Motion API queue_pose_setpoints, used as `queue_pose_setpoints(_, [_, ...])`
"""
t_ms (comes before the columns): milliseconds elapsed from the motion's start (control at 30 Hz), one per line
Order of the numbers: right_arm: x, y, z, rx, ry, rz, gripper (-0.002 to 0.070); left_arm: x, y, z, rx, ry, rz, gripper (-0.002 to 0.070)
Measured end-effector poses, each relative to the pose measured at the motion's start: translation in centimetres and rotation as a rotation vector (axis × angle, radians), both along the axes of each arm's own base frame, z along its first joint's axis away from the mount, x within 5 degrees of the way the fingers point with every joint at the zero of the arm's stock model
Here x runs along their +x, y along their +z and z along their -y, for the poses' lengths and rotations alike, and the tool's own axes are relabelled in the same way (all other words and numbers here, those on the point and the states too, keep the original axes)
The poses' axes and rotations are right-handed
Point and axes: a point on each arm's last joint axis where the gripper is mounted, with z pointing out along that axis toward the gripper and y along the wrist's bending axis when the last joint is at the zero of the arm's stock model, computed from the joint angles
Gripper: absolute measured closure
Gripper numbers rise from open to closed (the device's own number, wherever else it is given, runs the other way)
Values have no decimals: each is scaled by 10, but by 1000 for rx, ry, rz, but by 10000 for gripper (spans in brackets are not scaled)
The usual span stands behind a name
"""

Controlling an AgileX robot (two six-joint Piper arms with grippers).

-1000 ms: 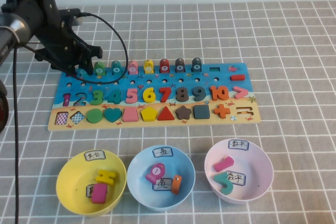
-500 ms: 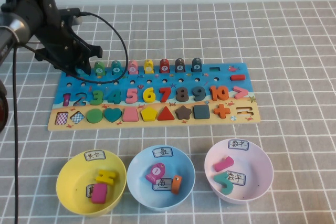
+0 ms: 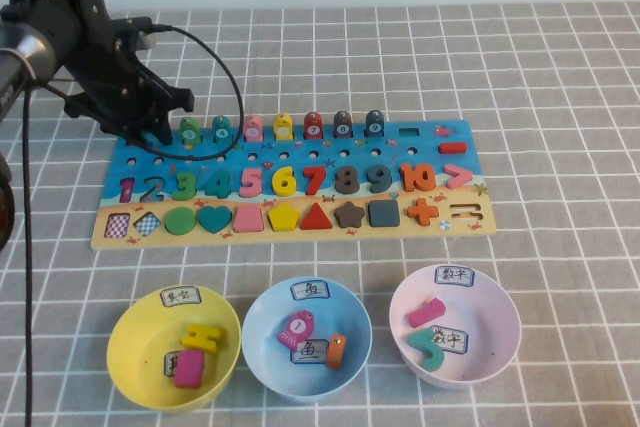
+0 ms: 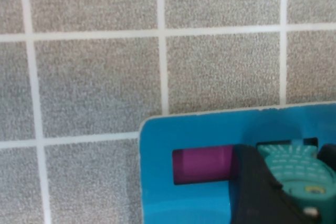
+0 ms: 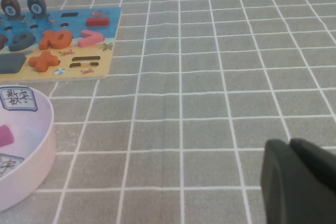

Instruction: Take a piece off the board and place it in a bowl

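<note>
A: Left gripper (image 3: 150,132) sits at the board's (image 3: 300,237) 10 o'clock corner in the high view. Tips hidden behind the arm (image 3: 105,67) there, can't see the piece from above.

B: Left wrist view fills that in. The piece (image 4: 296,169), teal-green fish, sits in its slot with a black finger (image 4: 262,192) pressed against one side. Magenta slot (image 4: 202,164) right beside it is open. Other finger only clips the frame edge, so how wide the jaws stand, cannot tell. Piece looks seated, not lifted.

A: Right gripper (image 5: 299,182)?

B: Only in the right wrist view, dark fingers pressed together well above bare checked cloth (image 5: 210,103), holding nothing. It also catches the pale pink bowl (image 5: 31,156) rim and the board's far end with the orange 10 (image 5: 55,39). High view doesn't show that arm at all.

A: The bowl (image 3: 262,332), light blue, at 6 o'clock from the board, well apart from the piece. Pink fish (image 3: 297,328) and orange fish (image 3: 336,350) inside. Yellow bowl (image 3: 130,347) at its 9 o'clock, pink one at 3.

B: Neighbours: green fish (image 3: 190,131) just beside the gripper at 3 o'clock, then the bluer teal fish (image 3: 221,130), rest of the row after. Black cable (image 3: 225,77) loops over those two.
</note>
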Motion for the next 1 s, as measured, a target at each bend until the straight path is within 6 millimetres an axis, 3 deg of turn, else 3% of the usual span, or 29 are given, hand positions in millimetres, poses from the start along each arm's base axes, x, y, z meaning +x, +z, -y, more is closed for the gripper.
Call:
queue_pose_setpoints(233, [0, 0, 0, 0, 0, 0, 694, -1, 3, 0, 1, 0, 4, 452])
queue_pose_setpoints(467, [0, 0, 0, 0, 0, 0, 694, -3, 21, -1, 4, 0, 48, 452])
queue_pose_setpoints(767, [0, 0, 0, 0, 0, 0, 694, -2, 21, -2, 15, -3, 50, 452])
queue_pose_setpoints(1000, [0, 0, 0, 0, 0, 0, 694, 0, 9, -1, 5, -6, 36, 452])
